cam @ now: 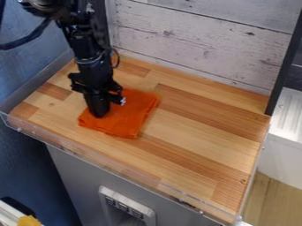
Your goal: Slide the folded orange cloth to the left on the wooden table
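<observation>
The black gripper point(100, 108) hangs down at the left part of the wooden counter, its lower end over the left side of an orange cloth point(130, 115). The cloth lies flat, roughly square, with slightly uneven edges. The gripper covers part of the cloth's left half, and its tip appears at or just above the fabric. Whether the cloth is gripped cannot be told from here.
A wooden counter point(194, 137) extends right and forward of the cloth. A clear low rim point(106, 162) runs along its front edge. Whitewashed planks point(194, 42) stand behind, and a dark post point(285, 62) rises at the back right corner.
</observation>
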{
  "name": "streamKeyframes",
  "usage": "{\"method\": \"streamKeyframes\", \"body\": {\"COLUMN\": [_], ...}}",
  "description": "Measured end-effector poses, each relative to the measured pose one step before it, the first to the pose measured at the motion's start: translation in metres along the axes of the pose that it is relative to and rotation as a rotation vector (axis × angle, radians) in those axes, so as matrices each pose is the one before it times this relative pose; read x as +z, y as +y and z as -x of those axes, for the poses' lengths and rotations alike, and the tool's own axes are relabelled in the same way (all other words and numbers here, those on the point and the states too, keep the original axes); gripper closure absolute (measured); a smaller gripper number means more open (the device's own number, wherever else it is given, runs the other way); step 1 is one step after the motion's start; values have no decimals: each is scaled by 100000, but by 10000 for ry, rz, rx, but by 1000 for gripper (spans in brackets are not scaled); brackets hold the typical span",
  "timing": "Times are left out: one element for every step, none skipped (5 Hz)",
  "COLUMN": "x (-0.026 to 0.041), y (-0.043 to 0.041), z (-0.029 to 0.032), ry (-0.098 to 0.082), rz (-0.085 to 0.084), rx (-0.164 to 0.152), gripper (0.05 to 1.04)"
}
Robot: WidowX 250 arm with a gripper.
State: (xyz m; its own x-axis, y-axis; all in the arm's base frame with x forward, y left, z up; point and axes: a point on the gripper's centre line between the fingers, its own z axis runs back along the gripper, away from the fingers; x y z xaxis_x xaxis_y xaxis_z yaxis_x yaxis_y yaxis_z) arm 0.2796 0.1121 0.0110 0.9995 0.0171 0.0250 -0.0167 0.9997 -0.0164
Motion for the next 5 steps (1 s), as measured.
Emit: {"method": "streamKeyframes", "body": {"x": [-26, 309, 547, 108, 881], "y": [139, 267, 363, 253, 74], "z": [112, -198, -664, -413, -254], "ry": [45, 44, -113, 32, 242], "rz": [-66, -101, -169, -38, 96], "rx": [-181, 47, -42, -55, -41], "gripper": [1025, 1025, 1025, 1009, 867]}}
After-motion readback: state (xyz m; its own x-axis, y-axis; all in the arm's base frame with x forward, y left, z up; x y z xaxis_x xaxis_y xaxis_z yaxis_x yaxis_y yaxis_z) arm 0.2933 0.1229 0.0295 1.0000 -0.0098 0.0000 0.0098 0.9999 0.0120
